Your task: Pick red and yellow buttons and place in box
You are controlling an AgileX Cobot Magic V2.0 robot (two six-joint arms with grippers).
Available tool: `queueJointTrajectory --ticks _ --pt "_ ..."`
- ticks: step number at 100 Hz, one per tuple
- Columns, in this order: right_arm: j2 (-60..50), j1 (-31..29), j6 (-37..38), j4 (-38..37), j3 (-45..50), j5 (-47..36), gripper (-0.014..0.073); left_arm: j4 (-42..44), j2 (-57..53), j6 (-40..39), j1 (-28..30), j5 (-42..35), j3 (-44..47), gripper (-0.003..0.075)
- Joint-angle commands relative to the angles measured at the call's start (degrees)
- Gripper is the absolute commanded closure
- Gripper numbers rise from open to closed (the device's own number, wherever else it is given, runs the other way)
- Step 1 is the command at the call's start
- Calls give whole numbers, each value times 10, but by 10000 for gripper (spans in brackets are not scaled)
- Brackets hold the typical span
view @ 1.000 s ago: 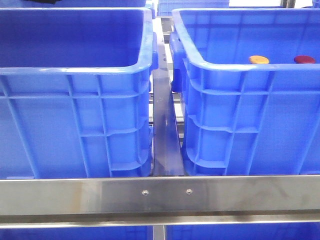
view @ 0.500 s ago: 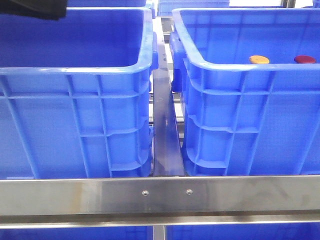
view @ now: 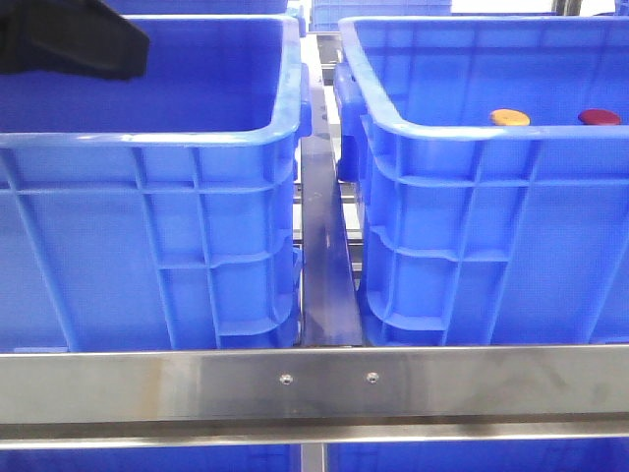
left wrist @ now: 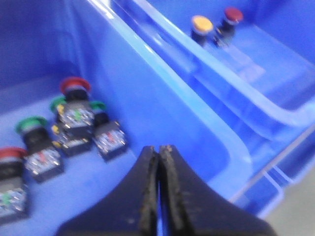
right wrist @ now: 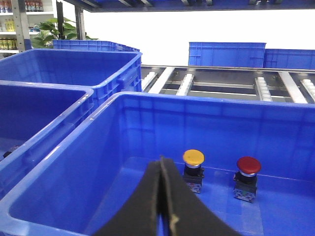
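A yellow button (view: pixel 509 117) and a red button (view: pixel 599 116) stand on black switch bodies inside the right blue crate (view: pixel 472 133). They also show in the right wrist view, yellow (right wrist: pixel 193 157) and red (right wrist: pixel 248 164), and far off in the left wrist view, yellow (left wrist: pixel 202 23) and red (left wrist: pixel 233 14). My right gripper (right wrist: pixel 161 158) is shut and empty, above this crate, short of the yellow button. My left gripper (left wrist: pixel 159 147) is shut and empty above the left blue crate (view: pixel 147 138). The left arm (view: pixel 69 44) shows as a dark shape at the top left of the front view.
Several red and green buttons (left wrist: pixel 74 123) lie on the left crate's floor. A steel rail (view: pixel 314 379) crosses in front of both crates, with a metal divider (view: pixel 322 256) between them. More blue crates (right wrist: pixel 226 54) and a roller conveyor (right wrist: pixel 216 83) stand behind.
The left arm has come further into the front view at the top left, moving down and to the right. The buttons and crates have not moved.
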Motion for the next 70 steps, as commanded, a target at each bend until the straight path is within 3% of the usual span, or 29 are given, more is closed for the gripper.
queueJointTrajectory --ticks 1,16,22,34,39,70 --pt "3 2 -6 53 -15 16 658 -2 -10 -6 -2 -53 -17 740" --pt "3 2 -6 53 -15 16 658 61 -22 -41 9 -81 -17 740" --pt "3 2 -6 53 -15 16 658 145 -30 -131 27 -81 -16 740" --pt "3 2 -6 53 -15 16 658 408 -52 -355 89 -79 -10 740" --pt "3 2 -6 53 -15 16 658 469 -66 -422 114 -78 -5 740" --pt "3 2 -6 53 -15 16 658 483 -200 -438 257 -27 69 740"
